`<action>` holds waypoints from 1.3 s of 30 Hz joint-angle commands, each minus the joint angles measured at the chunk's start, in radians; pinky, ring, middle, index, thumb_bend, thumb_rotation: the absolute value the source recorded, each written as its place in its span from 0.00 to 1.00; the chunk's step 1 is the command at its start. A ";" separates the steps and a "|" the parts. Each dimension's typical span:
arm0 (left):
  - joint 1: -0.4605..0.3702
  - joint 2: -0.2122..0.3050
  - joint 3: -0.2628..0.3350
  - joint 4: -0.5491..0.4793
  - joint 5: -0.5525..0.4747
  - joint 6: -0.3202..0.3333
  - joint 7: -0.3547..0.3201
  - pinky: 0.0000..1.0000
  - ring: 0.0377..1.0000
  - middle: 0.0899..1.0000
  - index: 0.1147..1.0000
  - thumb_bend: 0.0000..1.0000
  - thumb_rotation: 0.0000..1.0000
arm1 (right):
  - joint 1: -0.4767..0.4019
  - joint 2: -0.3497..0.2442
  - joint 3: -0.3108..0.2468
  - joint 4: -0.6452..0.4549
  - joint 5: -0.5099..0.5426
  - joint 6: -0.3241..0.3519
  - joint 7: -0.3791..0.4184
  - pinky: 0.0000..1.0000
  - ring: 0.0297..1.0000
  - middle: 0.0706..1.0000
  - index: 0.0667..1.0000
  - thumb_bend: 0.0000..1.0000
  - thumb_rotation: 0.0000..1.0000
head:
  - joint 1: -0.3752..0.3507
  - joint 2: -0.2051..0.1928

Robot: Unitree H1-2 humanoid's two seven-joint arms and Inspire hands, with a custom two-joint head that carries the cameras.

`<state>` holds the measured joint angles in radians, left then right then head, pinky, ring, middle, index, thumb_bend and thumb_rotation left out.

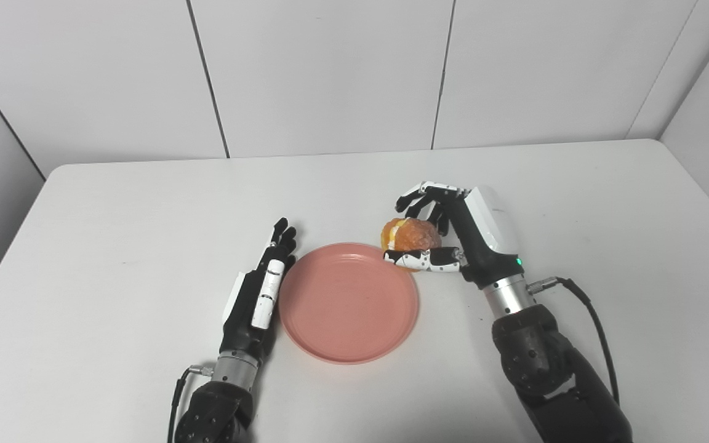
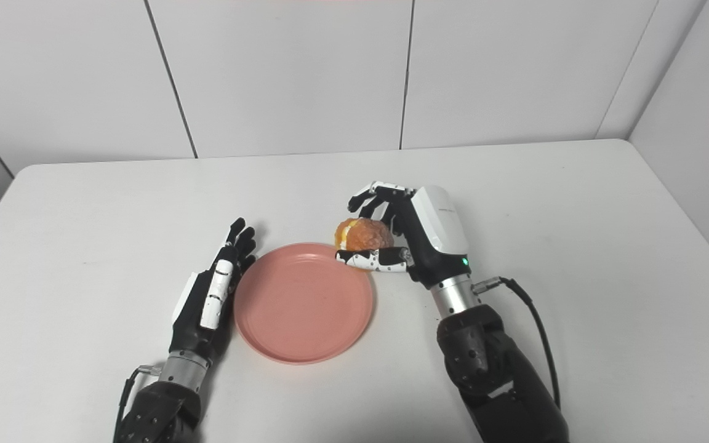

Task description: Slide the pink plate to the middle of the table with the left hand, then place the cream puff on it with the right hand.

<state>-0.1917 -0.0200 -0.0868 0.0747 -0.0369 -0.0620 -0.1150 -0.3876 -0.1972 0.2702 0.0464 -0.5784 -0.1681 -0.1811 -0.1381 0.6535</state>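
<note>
The worktop [image 1: 114,203] is white with rounded corners, and white wall panels stand behind it. Everything below is placed relative to the pink plate.

The pink plate [image 1: 348,304] lies flat on the worktop, about in the middle of its width and toward the near side. It is round, with a low raised rim, and nothing lies inside it.

The right robot hand [image 1: 453,237] is at the far right edge of the pink plate, with its arm coming up from the bottom right. Its white back faces to the right and up. Its fingers are curled over the far side of the cream puff, and its thumb is stretched under the near side, so the hand is clamped on the cream puff. The thumb reaches just over the rim of the pink plate.

The left robot hand [image 1: 259,289] lies along the left edge of the pink plate, touching it or just beside it; I cannot tell which. Its fingers are straight and close together, pointing away from the robot, and it holds nothing.

The cream puff [image 1: 408,235] is golden brown with a pale filling on its left side. It is held at the far right rim of the pink plate, not resting inside it.
</note>
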 commanded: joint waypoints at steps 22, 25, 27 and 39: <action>0.030 0.010 -0.007 -0.027 -0.016 -0.043 -0.015 1.00 0.98 0.98 0.98 0.53 1.00 | 0.004 0.065 0.103 0.067 -0.078 -0.084 0.043 0.26 0.40 0.46 0.45 0.51 0.00 | 0.019 -0.058; 0.026 0.013 -0.005 -0.019 -0.011 -0.057 -0.017 1.00 0.98 0.98 0.99 0.51 1.00 | -0.004 0.061 0.113 0.085 -0.086 -0.074 0.066 0.23 0.40 0.46 0.45 0.52 0.00 | 0.015 -0.051; 0.023 0.015 -0.004 -0.017 -0.009 -0.056 -0.019 1.00 0.98 0.99 0.99 0.50 1.00 | -0.005 0.057 0.117 0.090 -0.086 -0.063 0.086 0.24 0.41 0.45 0.45 0.51 0.00 | 0.013 -0.049; 0.012 0.003 -0.004 0.003 0.016 -0.068 0.002 0.97 0.97 0.97 0.96 0.52 1.00 | -0.016 0.037 0.110 0.134 -0.145 -0.131 0.007 0.53 0.52 0.46 0.47 0.52 0.00 | 0.038 -0.056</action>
<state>-0.1735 -0.0144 -0.0920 0.0629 -0.0316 -0.0887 -0.1217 -0.3738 -0.1535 0.3885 0.1960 -0.7162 -0.2640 -0.1486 -0.1013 0.5983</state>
